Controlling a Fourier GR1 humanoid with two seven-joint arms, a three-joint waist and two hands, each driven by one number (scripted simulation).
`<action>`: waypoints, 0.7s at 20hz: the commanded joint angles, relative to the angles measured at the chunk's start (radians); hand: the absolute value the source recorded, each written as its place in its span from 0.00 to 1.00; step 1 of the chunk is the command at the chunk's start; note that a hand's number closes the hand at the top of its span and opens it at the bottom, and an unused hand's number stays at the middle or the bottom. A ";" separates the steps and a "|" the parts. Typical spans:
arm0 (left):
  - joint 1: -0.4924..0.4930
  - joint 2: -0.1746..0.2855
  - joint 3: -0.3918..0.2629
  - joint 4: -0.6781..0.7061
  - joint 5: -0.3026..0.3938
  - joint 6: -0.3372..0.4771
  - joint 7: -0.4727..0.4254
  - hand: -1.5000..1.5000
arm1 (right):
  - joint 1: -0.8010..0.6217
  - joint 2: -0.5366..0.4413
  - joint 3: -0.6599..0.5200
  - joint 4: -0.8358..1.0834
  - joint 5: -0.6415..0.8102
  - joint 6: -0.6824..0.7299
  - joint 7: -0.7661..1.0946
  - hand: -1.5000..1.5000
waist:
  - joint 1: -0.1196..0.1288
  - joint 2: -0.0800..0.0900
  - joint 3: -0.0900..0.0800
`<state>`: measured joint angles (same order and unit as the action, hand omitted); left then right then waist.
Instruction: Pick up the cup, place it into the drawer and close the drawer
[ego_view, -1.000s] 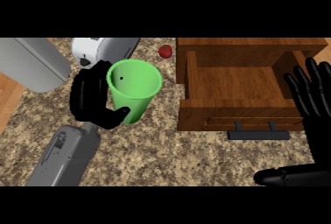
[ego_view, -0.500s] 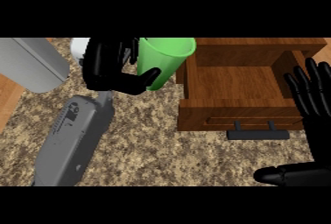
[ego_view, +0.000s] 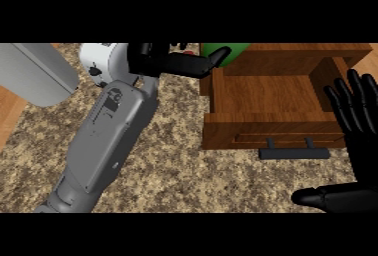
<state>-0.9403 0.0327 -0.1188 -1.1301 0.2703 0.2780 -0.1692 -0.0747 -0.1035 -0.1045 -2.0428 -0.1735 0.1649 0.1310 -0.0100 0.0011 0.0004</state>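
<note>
Head view: left hand (ego_view: 171, 62) wrapped round the cup (ego_view: 209, 49).
The cup pokes out past its fingertips, mostly hidden, at the open drawer's (ego_view: 269, 97) far-left corner. It looks light, stiff and smooth, perhaps slippery; a mid-wall side wrap suits. The right hand (ego_view: 360, 117) rests open.
</note>
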 joint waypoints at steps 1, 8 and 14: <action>-0.091 -0.016 0.026 0.147 -0.037 -0.002 -0.017 1.00 | -0.085 -0.004 -0.011 -0.007 -0.007 -0.050 0.084 0.00 | -0.003 0.002 0.000; -0.211 -0.032 -0.062 0.326 0.078 0.107 -0.063 1.00 | -0.034 -0.013 0.000 0.037 0.001 0.015 -0.009 0.00 | -0.020 0.004 0.000; -0.239 -0.033 -0.141 0.483 0.184 0.128 -0.178 1.00 | -0.035 -0.020 -0.013 0.027 -0.003 0.013 -0.003 0.00 | -0.033 0.007 0.000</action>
<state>-1.1600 0.0018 -0.1977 -0.7329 0.3783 0.3787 -0.2883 -0.1026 -0.1093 -0.1049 -2.0280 -0.1743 0.1679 0.1337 -0.0344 0.0066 0.0005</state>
